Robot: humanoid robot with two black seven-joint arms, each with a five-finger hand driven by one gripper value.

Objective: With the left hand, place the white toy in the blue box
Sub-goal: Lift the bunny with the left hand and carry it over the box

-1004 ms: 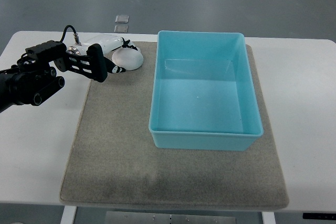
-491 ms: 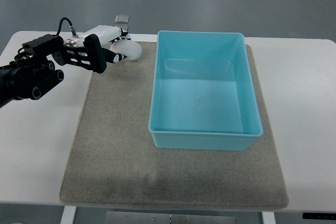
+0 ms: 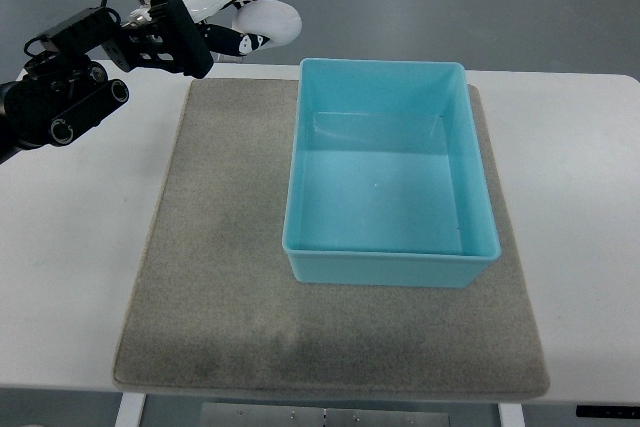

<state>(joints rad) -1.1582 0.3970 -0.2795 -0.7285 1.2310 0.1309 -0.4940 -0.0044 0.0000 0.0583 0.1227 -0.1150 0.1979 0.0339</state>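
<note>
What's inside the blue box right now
Nothing is inside the blue box; its bare floor shows from wall to wall. The white toy is outside it, held by the left robot hand past the box's far left corner. The mat beneath the box is covered.

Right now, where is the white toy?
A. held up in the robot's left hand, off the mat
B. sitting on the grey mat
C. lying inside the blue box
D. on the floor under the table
A: the left hand has its fingers wrapped around the white toy, carrying it above the far edge of the table, while the blue box holds nothing and the grey mat is bare.
</note>
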